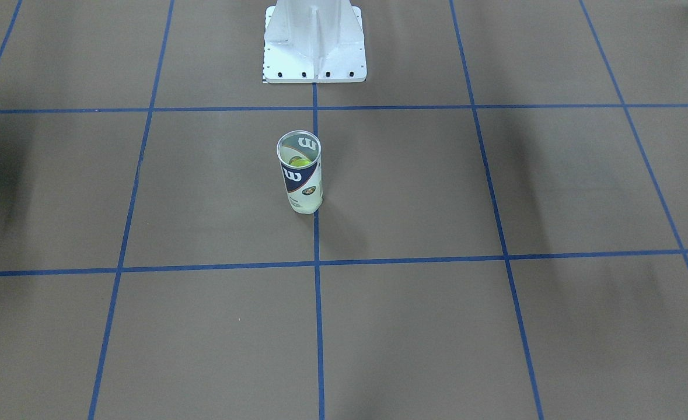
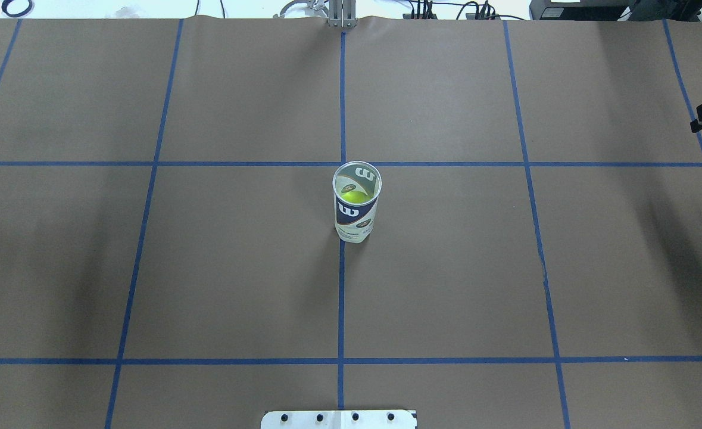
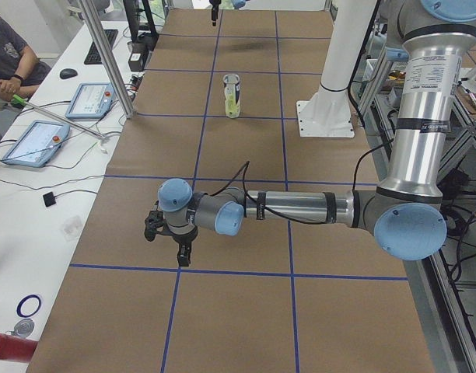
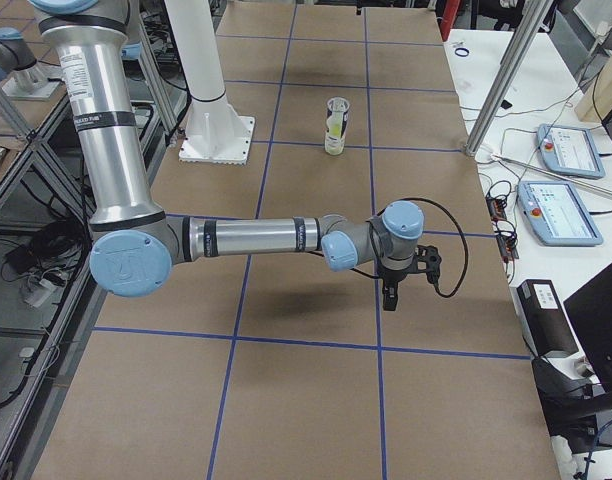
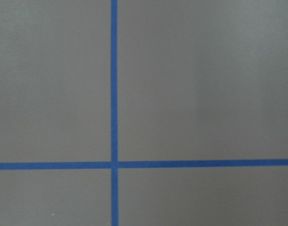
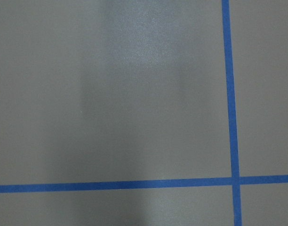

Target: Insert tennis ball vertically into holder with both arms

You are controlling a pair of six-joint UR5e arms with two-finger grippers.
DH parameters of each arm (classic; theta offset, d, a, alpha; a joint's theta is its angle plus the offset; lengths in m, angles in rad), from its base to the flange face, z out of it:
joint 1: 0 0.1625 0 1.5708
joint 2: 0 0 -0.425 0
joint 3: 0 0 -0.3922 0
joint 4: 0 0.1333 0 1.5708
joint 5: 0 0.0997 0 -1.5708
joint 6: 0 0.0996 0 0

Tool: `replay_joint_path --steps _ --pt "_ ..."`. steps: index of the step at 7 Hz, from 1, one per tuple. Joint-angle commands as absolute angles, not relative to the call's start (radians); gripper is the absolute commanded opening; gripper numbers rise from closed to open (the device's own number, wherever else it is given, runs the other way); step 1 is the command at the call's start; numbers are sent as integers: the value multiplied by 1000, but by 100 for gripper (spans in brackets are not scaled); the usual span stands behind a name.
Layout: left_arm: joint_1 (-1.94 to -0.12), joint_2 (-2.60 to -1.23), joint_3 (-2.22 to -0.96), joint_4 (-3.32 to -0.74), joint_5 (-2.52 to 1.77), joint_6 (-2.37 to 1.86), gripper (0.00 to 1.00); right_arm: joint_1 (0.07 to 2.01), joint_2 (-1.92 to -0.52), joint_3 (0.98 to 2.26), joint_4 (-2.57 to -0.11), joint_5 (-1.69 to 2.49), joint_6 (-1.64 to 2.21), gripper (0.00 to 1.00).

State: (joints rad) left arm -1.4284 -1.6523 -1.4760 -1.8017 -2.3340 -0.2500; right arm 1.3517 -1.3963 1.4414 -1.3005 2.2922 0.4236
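Overhead exterior: holder stands upright at mid-worktop, on the centre blue tape line, with a yellow-green tennis ball visible inside. Worktop is brown paper with a blue tape grid; white pedestal base sits at the robot-side edge. Side views: left gripper hangs fingers-down near the left end and right gripper hangs likewise near the right end, both well apart from the holder. Both are wide open. Wrist cams show only paper and tape crossings. White benches with teach pendants run along the far edge, with a seated operator there
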Motion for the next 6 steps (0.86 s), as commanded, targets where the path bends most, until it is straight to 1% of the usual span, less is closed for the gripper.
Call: replay_joint_path --steps 1,6 --pt "-1427 -1651 -1480 -1805 -2338 -247 100 1351 -1393 1440 -1301 2293 425 100" --pt "-1428 -1649 -1486 -1805 -2333 -247 100 1350 -1394 1437 -1301 2299 425 100"
